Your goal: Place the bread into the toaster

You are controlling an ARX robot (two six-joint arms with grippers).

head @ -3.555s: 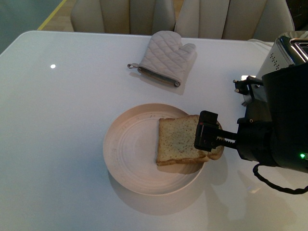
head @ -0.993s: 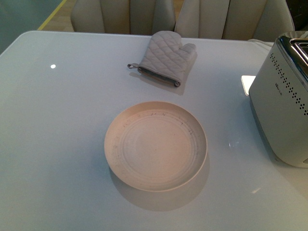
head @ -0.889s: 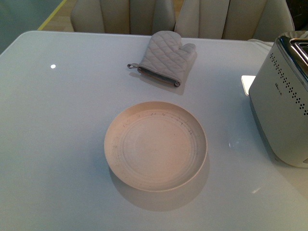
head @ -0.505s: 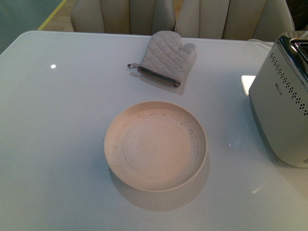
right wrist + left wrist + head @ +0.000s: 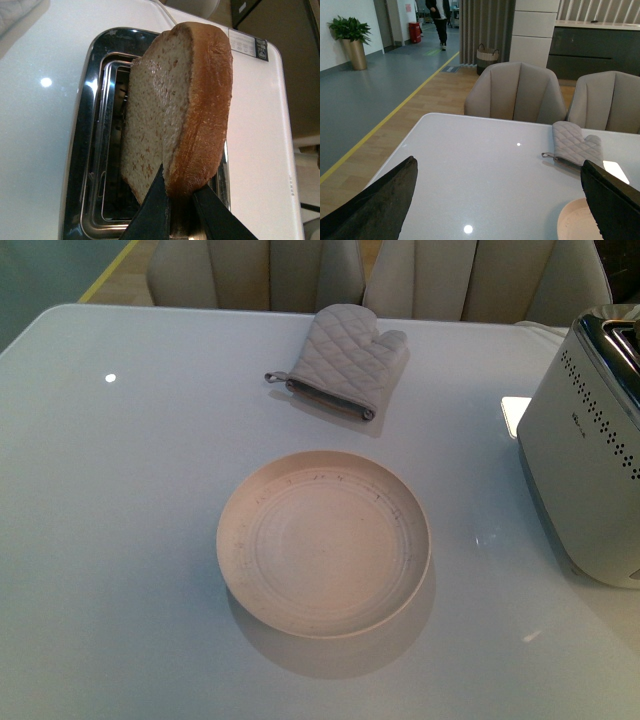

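Front view: round cream plate (image 5: pixel 323 540) at frame centre on the white bench (image 5: pixel 120 500). Quilted grey oven mitt (image 5: pixel 345 360) lies flat above the plate in the frame and well apart from it, cuff toward the lower left. Toaster (image 5: pixel 590 470) at the right edge, partly cut off by the frame. Its dotted side panel faces the plate, and the chrome top shows at the upper right.

Right wrist view: bread (image 5: pixel 175 110) held upright on edge, speckled face and brown crust both showing. Right pincer (image 5: pixel 181 212) closed on the slice's near edge, one dark finger against each face. Slice hangs directly over the toaster's chrome top, in line with a slot opening. Cannot tell whether its far edge has entered the slot.

Left wrist view: left pincer (image 5: pixel 497 165) spread wide, dark fingers (image 5: pixel 380 200) far apart and gripping nothing, held above the bench. Oven mitt and part of the plate rim visible beyond it.
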